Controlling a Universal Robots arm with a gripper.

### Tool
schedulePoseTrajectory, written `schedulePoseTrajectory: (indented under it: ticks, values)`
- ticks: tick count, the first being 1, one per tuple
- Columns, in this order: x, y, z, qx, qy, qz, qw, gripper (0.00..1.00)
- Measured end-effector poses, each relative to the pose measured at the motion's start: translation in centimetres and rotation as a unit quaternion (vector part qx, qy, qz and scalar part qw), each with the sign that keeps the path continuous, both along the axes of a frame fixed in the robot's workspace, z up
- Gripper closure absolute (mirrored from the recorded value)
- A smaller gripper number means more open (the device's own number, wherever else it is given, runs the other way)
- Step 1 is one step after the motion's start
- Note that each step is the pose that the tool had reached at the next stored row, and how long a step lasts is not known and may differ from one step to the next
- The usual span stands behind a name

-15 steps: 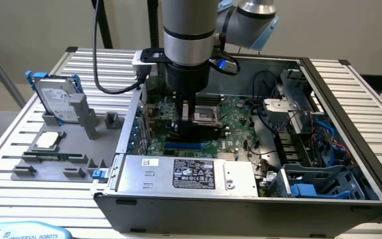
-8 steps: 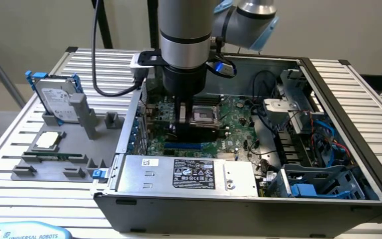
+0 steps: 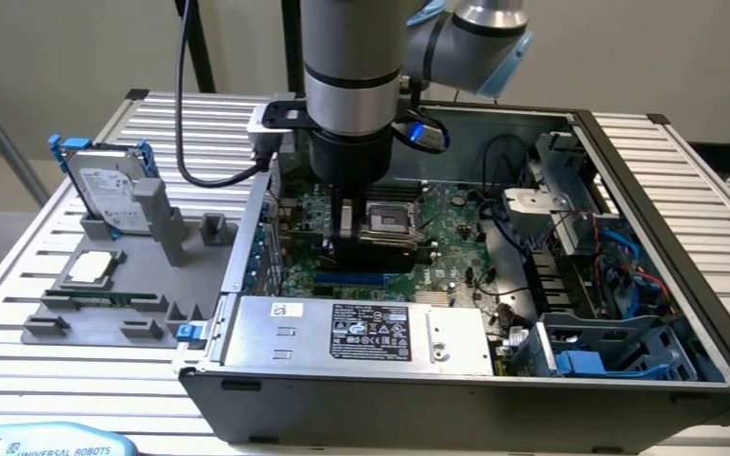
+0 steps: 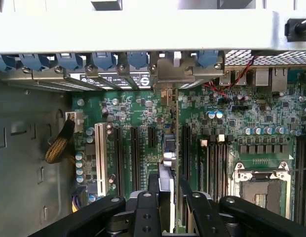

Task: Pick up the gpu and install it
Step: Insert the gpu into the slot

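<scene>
Right now, gripper clamped on gpu, card edge-on between fingers, upright. Just past fingertips, long black slots flank card on green board. Farthest out, card's silver bracket meets case wall. Looks like seating stage: hold card square, edge true over one slot, bracket in its gap, press evenly.

"UNIVERSAL ROBOTS" in dark letters on the pale blue casing

A plain beige wall stands behind the ribbed aluminium table, with a slanted grey metal pole at the exterior view's left.
</scene>
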State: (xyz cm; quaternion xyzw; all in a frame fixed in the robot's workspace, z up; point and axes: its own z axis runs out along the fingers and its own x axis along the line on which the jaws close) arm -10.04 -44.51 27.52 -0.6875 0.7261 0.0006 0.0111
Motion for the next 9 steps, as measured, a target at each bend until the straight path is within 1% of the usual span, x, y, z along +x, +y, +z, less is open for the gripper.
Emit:
schedulePoseTrajectory:
  ticks: [9]
  values:
    - [-0.09, 0.0, -0.07, 0.0002, -0.0001, -0.002, 1.0, 0.73]
